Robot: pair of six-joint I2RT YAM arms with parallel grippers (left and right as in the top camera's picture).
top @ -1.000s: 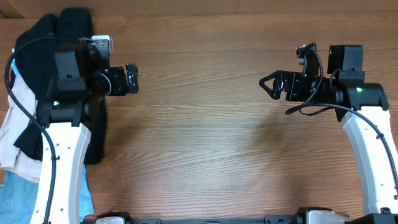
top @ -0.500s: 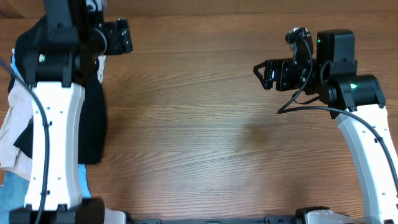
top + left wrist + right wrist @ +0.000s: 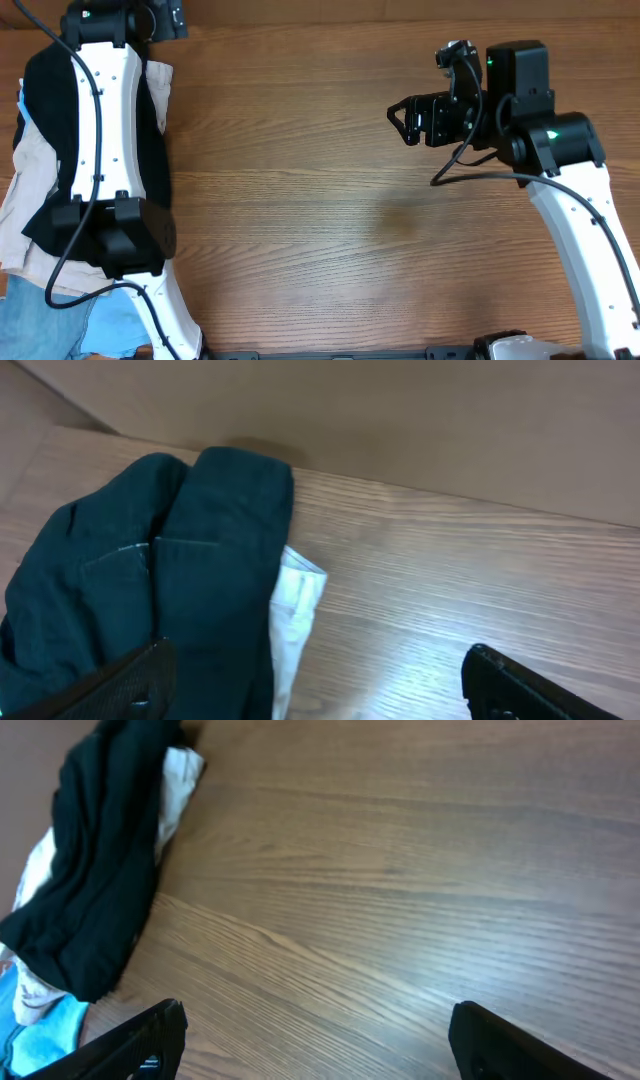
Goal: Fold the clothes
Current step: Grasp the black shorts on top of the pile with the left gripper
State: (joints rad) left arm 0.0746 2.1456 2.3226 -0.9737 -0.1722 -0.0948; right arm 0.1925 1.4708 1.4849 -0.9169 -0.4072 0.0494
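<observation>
We're holding the left gripper [image 3: 318, 660] spread wide beside the crumpled black fabric shorts [image 3: 190, 560], probably for a grab; the right gripper [image 3: 312, 1018] is hanging spread too.

The black shorts [image 3: 42, 100] lie in a loose heap, not folded, at the 9 o'clock side of the table [image 3: 300, 200] in the top view. The heap is long. It runs from about 11 o'clock down toward 8 o'clock. The cloth is dark and soft, with bumps and creases. A bit of white cloth [image 3: 298, 605] peeks out near the top end, on the side facing the middle of the table. From the left wrist, the top end looks like two round humps side by side. The middle of the heap is hidden from above, so its shape there is unclear. The lower end rests on pale cloth [image 3: 20, 215].
</observation>
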